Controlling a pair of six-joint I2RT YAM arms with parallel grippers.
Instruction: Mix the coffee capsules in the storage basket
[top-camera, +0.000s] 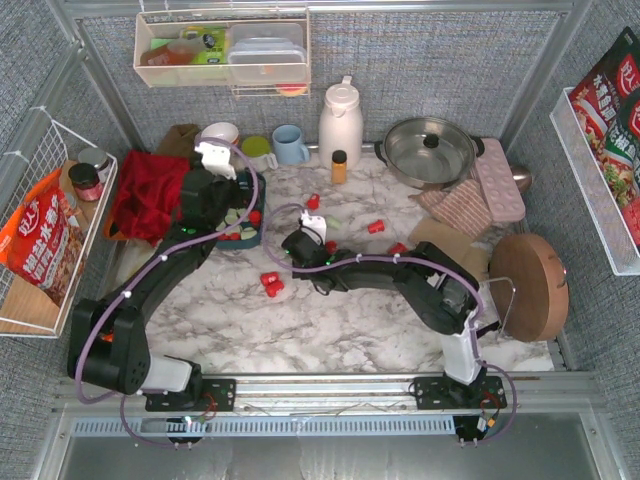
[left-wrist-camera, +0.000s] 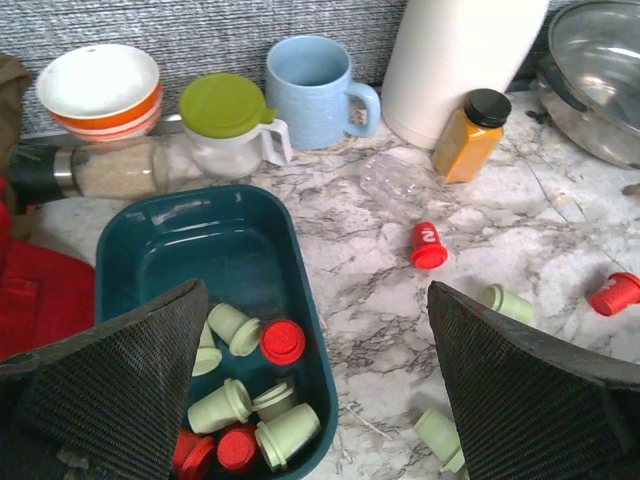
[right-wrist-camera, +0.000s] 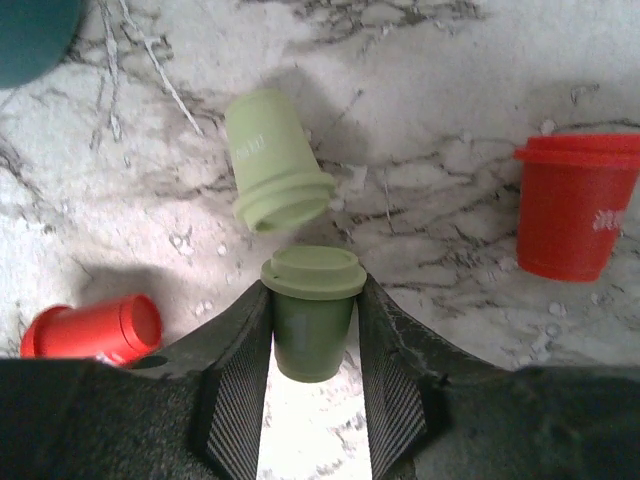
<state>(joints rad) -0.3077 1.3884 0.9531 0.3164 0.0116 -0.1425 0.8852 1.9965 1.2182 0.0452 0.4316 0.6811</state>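
Note:
The dark teal storage basket (left-wrist-camera: 200, 250) holds several mint green (left-wrist-camera: 235, 328) and red (left-wrist-camera: 283, 341) coffee capsules at its near end. My left gripper (left-wrist-camera: 315, 300) is open and empty above the basket's right wall; it also shows in the top view (top-camera: 228, 212). My right gripper (right-wrist-camera: 312, 300) is shut on a green capsule (right-wrist-camera: 310, 320), held upright just above the marble, to the right of the basket (top-camera: 246, 232). Another green capsule (right-wrist-camera: 275, 165) lies just ahead of it. Red capsules lie to its left (right-wrist-camera: 95, 328) and right (right-wrist-camera: 575, 205). More loose capsules (top-camera: 270, 285) lie on the table.
Behind the basket stand a blue mug (left-wrist-camera: 315, 85), a green-lidded jar (left-wrist-camera: 230, 125), a bowl (left-wrist-camera: 100, 85), a white thermos (top-camera: 340, 120) and an amber bottle (left-wrist-camera: 470, 135). A steel pot (top-camera: 430, 150) sits back right, a red cloth (top-camera: 148, 195) left, a wooden board (top-camera: 528, 287) right.

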